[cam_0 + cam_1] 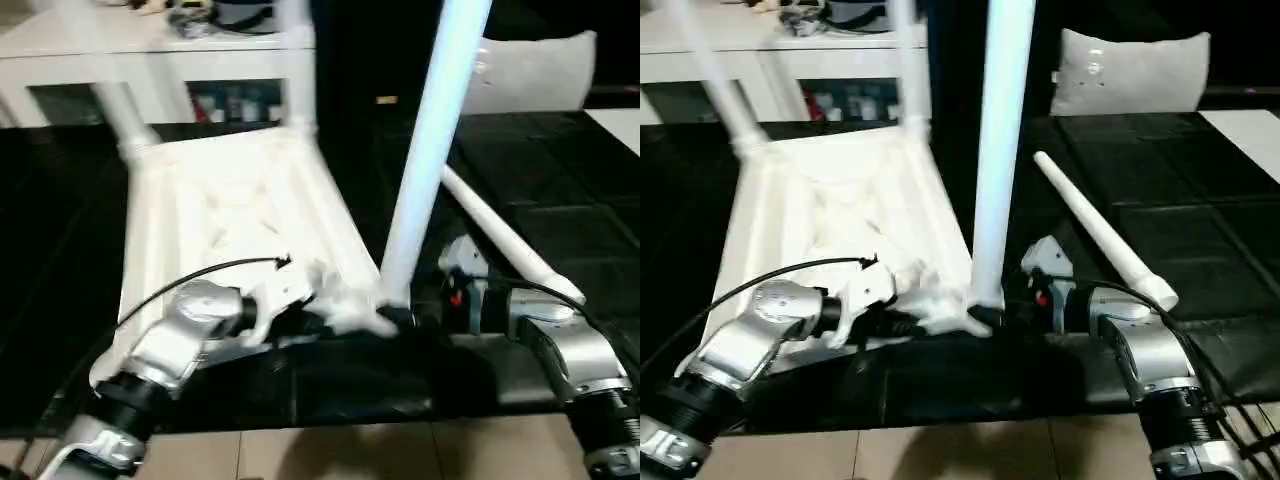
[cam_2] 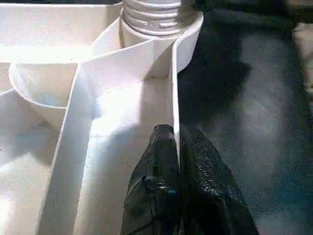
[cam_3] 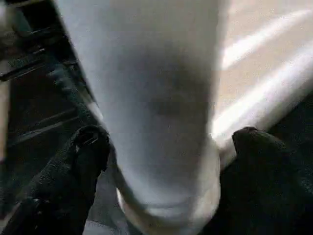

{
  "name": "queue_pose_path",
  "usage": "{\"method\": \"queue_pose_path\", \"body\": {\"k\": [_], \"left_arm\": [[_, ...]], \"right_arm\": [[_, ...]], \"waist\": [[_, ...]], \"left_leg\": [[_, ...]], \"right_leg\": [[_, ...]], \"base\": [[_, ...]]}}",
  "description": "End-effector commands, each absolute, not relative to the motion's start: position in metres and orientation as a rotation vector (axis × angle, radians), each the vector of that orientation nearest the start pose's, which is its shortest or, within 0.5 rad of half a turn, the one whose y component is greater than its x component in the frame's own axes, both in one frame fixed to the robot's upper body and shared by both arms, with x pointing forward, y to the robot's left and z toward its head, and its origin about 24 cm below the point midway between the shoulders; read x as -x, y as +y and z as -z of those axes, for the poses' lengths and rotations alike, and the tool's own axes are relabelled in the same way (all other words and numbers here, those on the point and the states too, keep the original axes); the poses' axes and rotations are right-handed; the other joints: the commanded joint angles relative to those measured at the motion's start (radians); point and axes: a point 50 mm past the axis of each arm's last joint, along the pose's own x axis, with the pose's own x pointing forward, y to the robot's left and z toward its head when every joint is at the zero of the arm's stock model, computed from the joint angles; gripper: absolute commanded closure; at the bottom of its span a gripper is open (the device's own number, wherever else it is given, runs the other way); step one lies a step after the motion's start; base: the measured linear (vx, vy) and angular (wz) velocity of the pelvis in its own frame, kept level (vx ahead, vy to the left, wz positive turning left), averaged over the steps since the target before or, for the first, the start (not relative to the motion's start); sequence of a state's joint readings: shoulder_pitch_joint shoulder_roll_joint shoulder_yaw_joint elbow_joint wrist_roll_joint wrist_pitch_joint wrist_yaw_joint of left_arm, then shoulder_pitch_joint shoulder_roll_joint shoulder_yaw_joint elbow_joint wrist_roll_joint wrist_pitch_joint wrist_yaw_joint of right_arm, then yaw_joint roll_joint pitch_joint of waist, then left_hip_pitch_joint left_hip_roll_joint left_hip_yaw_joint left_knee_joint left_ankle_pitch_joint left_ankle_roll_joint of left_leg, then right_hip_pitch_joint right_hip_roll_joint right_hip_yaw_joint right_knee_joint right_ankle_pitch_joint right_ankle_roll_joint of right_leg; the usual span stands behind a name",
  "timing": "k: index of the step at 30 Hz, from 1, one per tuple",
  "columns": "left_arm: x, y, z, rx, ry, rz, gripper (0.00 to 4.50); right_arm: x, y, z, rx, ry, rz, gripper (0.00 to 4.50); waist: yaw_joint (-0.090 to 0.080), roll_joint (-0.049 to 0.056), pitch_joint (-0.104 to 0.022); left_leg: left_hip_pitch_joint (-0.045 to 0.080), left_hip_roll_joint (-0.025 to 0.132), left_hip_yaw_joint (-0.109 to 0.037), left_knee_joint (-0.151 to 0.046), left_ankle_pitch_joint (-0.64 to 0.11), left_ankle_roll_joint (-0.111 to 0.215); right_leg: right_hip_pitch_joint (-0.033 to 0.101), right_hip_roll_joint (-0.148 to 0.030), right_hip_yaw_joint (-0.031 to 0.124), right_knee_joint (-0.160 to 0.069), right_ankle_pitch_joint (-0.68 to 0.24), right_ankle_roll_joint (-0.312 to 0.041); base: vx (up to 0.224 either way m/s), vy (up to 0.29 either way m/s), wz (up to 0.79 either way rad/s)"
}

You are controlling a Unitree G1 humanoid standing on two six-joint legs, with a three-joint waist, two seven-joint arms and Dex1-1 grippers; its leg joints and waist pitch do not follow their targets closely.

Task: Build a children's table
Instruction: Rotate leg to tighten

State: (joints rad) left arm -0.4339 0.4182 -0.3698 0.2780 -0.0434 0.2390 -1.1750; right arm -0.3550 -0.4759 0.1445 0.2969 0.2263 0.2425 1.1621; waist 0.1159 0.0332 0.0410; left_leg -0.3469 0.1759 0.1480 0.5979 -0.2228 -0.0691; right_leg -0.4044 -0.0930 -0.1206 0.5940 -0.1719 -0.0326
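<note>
- The white table top [image 1: 235, 225] lies upside down on the black floor mat [image 1: 560, 215], ribbed underside up.
- Three legs stand in its corner sockets: two at the far corners [image 1: 120, 105] and one at the near right corner [image 1: 430, 150].
- A fourth leg [image 1: 510, 240] lies loose on the mat, right of the top.
- The left gripper [image 1: 325, 310] sits at the top's near edge.
- The right gripper [image 1: 455, 285] is beside the near right leg's base.
- A white cabinet [image 1: 150, 50] stands behind.

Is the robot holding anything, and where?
The left end effector pinches the tabletop by its edge wall. The right end effector is open around a leg.
</note>
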Motion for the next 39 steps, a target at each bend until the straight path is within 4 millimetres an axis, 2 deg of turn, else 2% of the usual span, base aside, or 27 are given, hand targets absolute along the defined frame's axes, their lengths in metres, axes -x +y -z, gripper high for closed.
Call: {"method": "queue_pose_path", "body": {"k": [1, 4, 5, 6, 8, 10, 13, 14, 19, 24, 26, 27, 28, 29, 30, 32, 33, 35, 38, 39], "left_arm": [[-0.276, 0.115, -0.048, -0.393, 0.472, 1.524, 4.50], [-0.275, 0.119, -0.048, -0.410, 0.484, 1.568, 4.50], [-0.275, 0.119, -0.048, -0.411, 0.484, 1.568, 4.50], [-0.275, 0.119, -0.049, -0.412, 0.484, 1.569, 4.50], [-0.276, 0.120, -0.048, -0.416, 0.484, 1.569, 4.50], [-0.276, 0.120, -0.048, -0.416, 0.484, 1.572, 4.50], [-0.275, 0.121, -0.048, -0.407, 0.483, 1.574, 4.50], [-0.275, 0.121, -0.048, -0.403, 0.483, 1.575, 4.50], [-0.273, 0.121, -0.047, -0.378, 0.477, 1.565, 4.50], [-0.273, 0.112, -0.049, -0.287, 0.429, 1.495, 4.50], [-0.276, 0.105, -0.050, -0.260, 0.400, 1.397, 4.50], [-0.278, 0.104, -0.050, -0.247, 0.392, 1.360, 4.50], [-0.278, 0.104, -0.050, -0.247, 0.392, 1.360, 4.50], [-0.283, 0.098, -0.052, -0.210, 0.378, 1.273, 4.50], [-0.283, 0.098, -0.052, -0.210, 0.378, 1.273, 4.50], [-0.289, 0.090, -0.055, -0.153, 0.365, 1.168, 4.50], [-0.293, 0.081, -0.058, -0.101, 0.364, 1.058, 4.50], [-0.295, 0.072, -0.060, -0.079, 0.358, 0.989, 4.50], [-0.298, 0.065, -0.060, -0.121, 0.350, 0.921, 4.50], [-0.298, 0.064, -0.060, -0.136, 0.353, 0.909, 4.50]], "right_arm": [[-0.282, -0.172, -0.061, 0.144, 0.352, -1.267, 0.38], [-0.278, -0.166, -0.061, 0.115, 0.360, -1.349, 0.44], [-0.277, -0.166, -0.060, 0.112, 0.363, -1.351, 0.62], [-0.276, -0.165, -0.059, 0.107, 0.375, -1.362, 0.80], [-0.275, -0.164, -0.057, 0.105, 0.388, -1.377, 0.83], [-0.273, -0.164, -0.056, 0.091, 0.401, -1.392, 1.13], [-0.270, -0.164, -0.054, 0.075, 0.413, -1.413, 1.23], [-0.269, -0.164, -0.053, 0.073, 0.415, -1.418, 1.39], [-0.266, -0.162, -0.051, 0.051, 0.417, -1.424, 1.76], [-0.263, -0.152, -0.046, -0.029, 0.391, -1.362, 1.86], [-0.268, -0.142, -0.039, -0.064, 0.402, -1.232, 1.86], [-0.271, -0.139, -0.036, -0.061, 0.405, -1.178, 1.87], [-0.271, -0.139, -0.036, -0.061, 0.405, -1.178, 1.87], [-0.278, -0.134, -0.032, -0.048, 0.406, -1.057, 1.87], [-0.278, -0.134, -0.032, -0.048, 0.406, -1.057, 1.88], [-0.287, -0.127, -0.028, -0.057, 0.407, -0.916, 1.88], [-0.294, -0.121, -0.026, -0.096, 0.412, -0.797, 1.88], [-0.300, -0.117, -0.025, -0.112, 0.418, -0.688, 1.88], [-0.304, -0.115, -0.024, -0.083, 0.419, -0.591, 1.88], [-0.304, -0.113, -0.023, -0.078, 0.420, -0.588, 1.88]], "waist": [[-0.001, -0.012, -0.059], [0.002, -0.012, -0.058], [0.002, -0.013, -0.058], [0.002, -0.019, -0.059], [0.005, -0.014, -0.059], [0.006, -0.019, -0.059], [0.010, -0.018, -0.060], [0.011, -0.018, -0.060], [0.020, -0.018, -0.060], [0.022, -0.015, -0.061], [0.017, -0.015, -0.056], [0.014, -0.012, -0.054], [0.011, -0.014, -0.053], [0.004, -0.011, -0.049], [-0.010, -0.015, -0.043], [-0.021, -0.014, -0.041], [-0.037, -0.015, -0.041], [-0.045, -0.016, -0.045], [-0.052, -0.017, -0.052], [-0.050, -0.014, -0.058]], "left_leg": [[-0.008, 0.053, -0.001, -0.068, -0.079, 0.109], [-0.010, 0.054, -0.002, -0.069, -0.089, 0.105], [-0.010, 0.053, -0.002, -0.068, -0.087, 0.102], [-0.010, 0.054, -0.002, -0.068, -0.082, 0.099], [-0.009, 0.054, -0.002, -0.068, -0.083, 0.096], [-0.010, 0.053, -0.002, -0.069, -0.078, 0.093], [-0.009, 0.054, -0.002, -0.068, -0.072, 0.091], [-0.009, 0.054, -0.002, -0.068, -0.070, 0.092], [-0.009, 0.053, -0.001, -0.068, -0.069, 0.089], [-0.010, 0.055, -0.003, -0.068, -0.065, 0.084], [-0.011, 0.054, -0.004, -0.072, -0.083, 0.071], [-0.009, 0.050, -0.004, -0.076, -0.111, 0.055], [-0.011, 0.048, -0.004, -0.076, -0.119, 0.045], [-0.008, 0.045, -0.005, -0.079, -0.147, 0.030], [-0.005, 0.040, -0.005, -0.080, -0.190, 0.019], [0.000, 0.035, -0.005, -0.080, -0.218, 0.010], [-0.003, 0.031, -0.008, -0.077, -0.228, 0.005], [-0.003, 0.029, -0.008, -0.077, -0.210, 0.010], [-0.010, 0.032, -0.007, -0.078, -0.148, 0.034], [-0.012, 0.032, -0.005, -0.077, -0.107, 0.056]], "right_leg": [[0.063, -0.067, 0.061, -0.066, -0.243, -0.180], [0.064, -0.068, 0.061, -0.065, -0.245, -0.184], [0.064, -0.068, 0.061, -0.066, -0.246, -0.182], [0.065, -0.069, 0.061, -0.065, -0.245, -0.181], [0.064, -0.069, 0.061, -0.066, -0.257, -0.178], [0.065, -0.069, 0.061, -0.066, -0.255, -0.174], [0.063, -0.069, 0.062, -0.064, -0.251, -0.173], [0.064, -0.069, 0.062, -0.064, -0.247, -0.173], [0.064, -0.069, 0.062, -0.065, -0.259, -0.165], [0.063, -0.070, 0.062, -0.063, -0.242, -0.167], [0.063, -0.069, 0.061, -0.070, -0.271, -0.161], [0.064, -0.069, 0.058, -0.078, -0.333, -0.141], [0.066, -0.070, 0.058, -0.081, -0.359, -0.127], [0.065, -0.070, 0.055, -0.089, -0.423, -0.103], [0.061, -0.069, 0.050, -0.103, -0.502, -0.076], [0.059, -0.068, 0.045, -0.113, -0.573, -0.047], [0.059, -0.067, 0.041, -0.119, -0.615, -0.019], [0.059, -0.065, 0.040, -0.120, -0.597, -0.010], [0.060, -0.061, 0.048, -0.109, -0.493, -0.035], [0.064, -0.061, 0.051, -0.099, -0.415, -0.059]], "base": [[0.000, 0.000, 0.00], [0.000, 0.000, 0.00], [0.000, 0.000, 0.00], [0.000, 0.000, 0.00], [0.000, 0.000, 0.00], [0.000, 0.000, 0.00], [0.000, 0.000, 0.00], [0.000, 0.000, 0.00], [0.000, 0.000, 0.00], [0.000, 0.000, 0.00], [0.000, 0.000, 0.00], [0.000, 0.000, 0.00], [0.000, 0.000, 0.00], [0.000, 0.000, 0.00], [0.000, 0.000, 0.00], [0.000, 0.000, 0.00], [0.000, 0.000, 0.00], [0.000, 0.000, 0.00], [0.000, 0.000, 0.00], [0.000, 0.000, 0.00]]}}
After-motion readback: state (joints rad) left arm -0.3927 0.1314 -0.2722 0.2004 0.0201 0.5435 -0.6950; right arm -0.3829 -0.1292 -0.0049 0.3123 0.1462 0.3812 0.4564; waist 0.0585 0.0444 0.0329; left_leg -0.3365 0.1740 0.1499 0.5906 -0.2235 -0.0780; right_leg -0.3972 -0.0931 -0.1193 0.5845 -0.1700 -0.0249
